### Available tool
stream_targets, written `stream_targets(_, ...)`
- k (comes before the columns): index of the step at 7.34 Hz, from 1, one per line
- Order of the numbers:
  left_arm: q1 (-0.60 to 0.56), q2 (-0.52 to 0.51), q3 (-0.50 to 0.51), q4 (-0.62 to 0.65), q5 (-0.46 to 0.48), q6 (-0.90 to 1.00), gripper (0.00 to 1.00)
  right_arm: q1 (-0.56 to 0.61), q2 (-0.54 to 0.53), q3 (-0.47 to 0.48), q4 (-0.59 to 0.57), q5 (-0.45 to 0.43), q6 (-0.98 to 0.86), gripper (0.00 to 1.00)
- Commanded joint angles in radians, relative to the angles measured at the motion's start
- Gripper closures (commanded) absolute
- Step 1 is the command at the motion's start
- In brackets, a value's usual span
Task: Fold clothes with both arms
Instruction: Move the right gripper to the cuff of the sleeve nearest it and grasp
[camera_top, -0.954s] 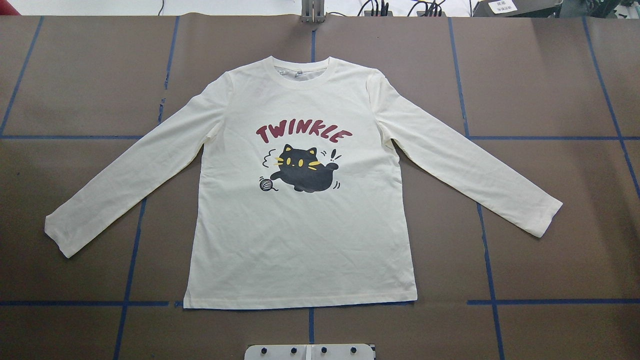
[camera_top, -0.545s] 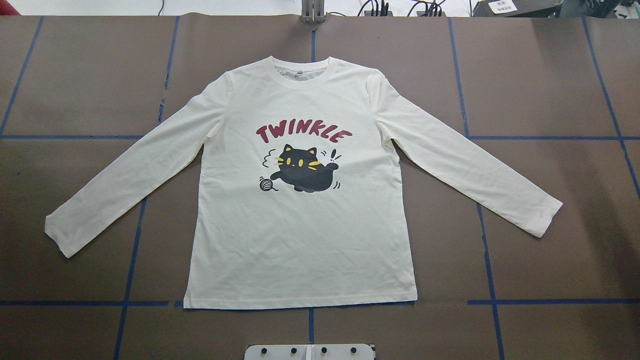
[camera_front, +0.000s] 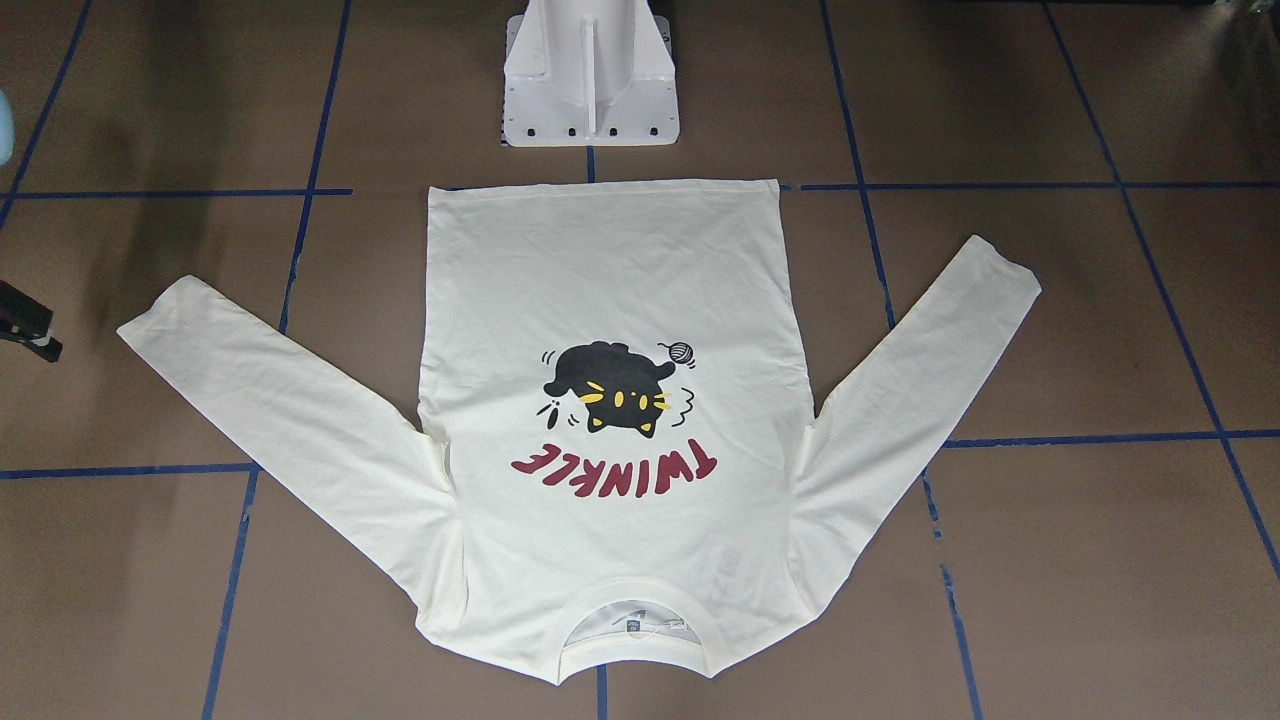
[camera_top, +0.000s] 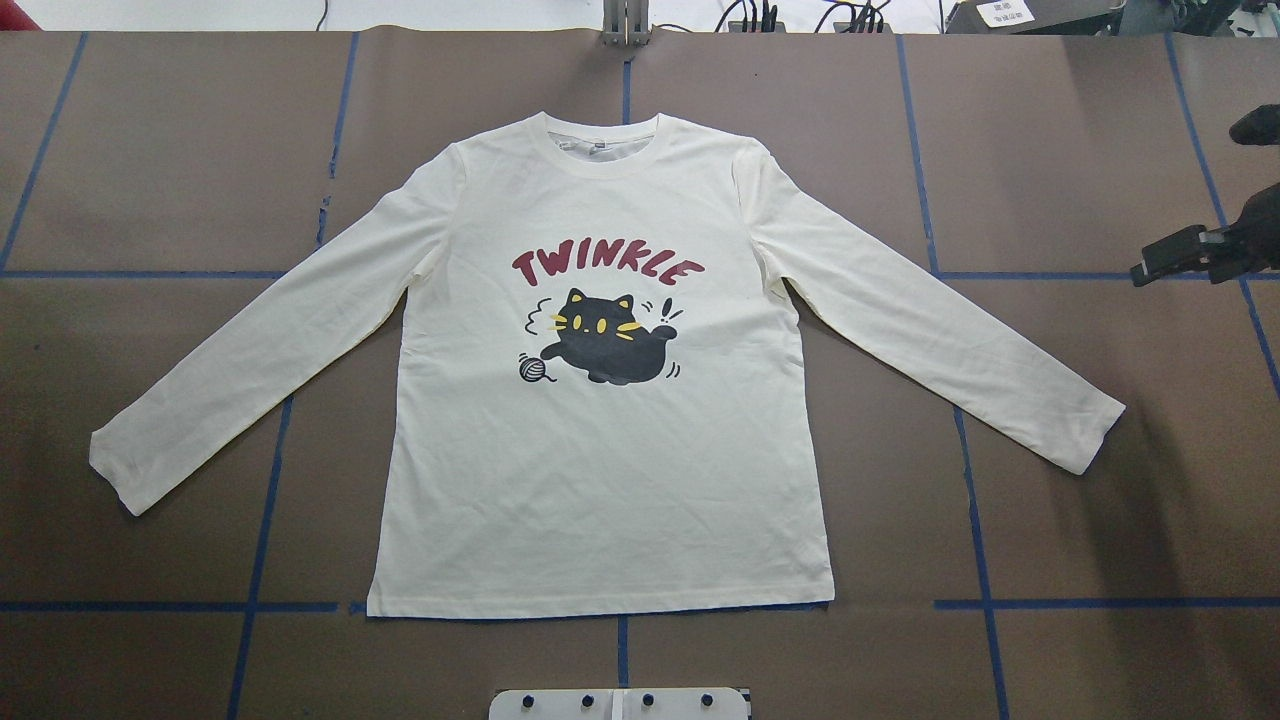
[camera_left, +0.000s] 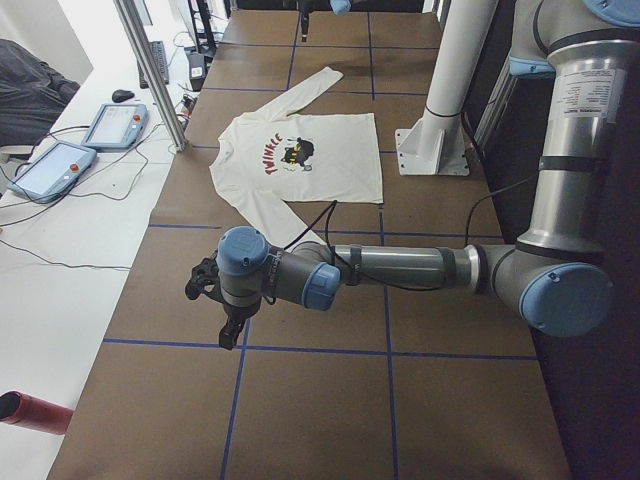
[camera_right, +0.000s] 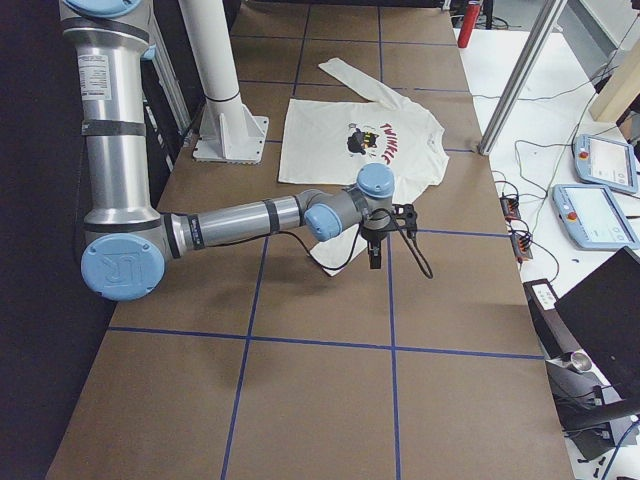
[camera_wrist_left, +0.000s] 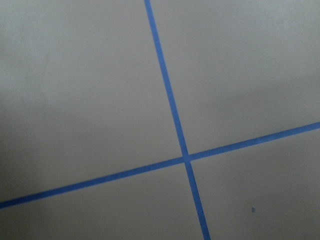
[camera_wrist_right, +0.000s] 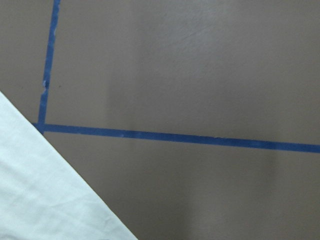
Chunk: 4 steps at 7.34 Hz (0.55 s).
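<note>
Nearest the robot, the white pedestal base (camera_top: 620, 703) is seen on the brown table (camera_top: 150, 150), which is crossed by blue tape lines (camera_top: 1100, 604). Just beyond it the cream-white T-shirt (camera_top: 600, 500) is laid flat, front up, with its hem (camera_top: 600, 608) set along one tape line. The left sleeve (camera_top: 260, 360) and the right sleeve (camera_top: 940, 340) are spread outwards, with the cuffs angled back towards the robot. Further up the chest, the black cat print (camera_top: 610, 345) is seen just below the red "TWINKLE" lettering (camera_top: 605, 268). At about that depth the right gripper (camera_top: 1165, 262) is held above the table outside the right sleeve, near it but apart. Whether its claw is apart or together cannot be told. The left gripper (camera_left: 225, 318) is held over the taped table outside the left sleeve. It is shown only from the side, so its claw's state cannot be told either. Farthest from the robot, the ribbed neckline (camera_top: 602, 150) is laid.
</note>
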Motion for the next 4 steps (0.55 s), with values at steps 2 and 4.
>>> stream_targets(2,0.005,0.002,-0.001,-0.025,-0.001,0.001,0.00,-0.142,-0.077,0.005,0.156,-0.011,0.199,0.00)
stream_targets(4,0.005,0.004,-0.004,-0.025,-0.003,0.002,0.00,-0.191,-0.106,0.005,0.156,-0.021,0.202,0.00)
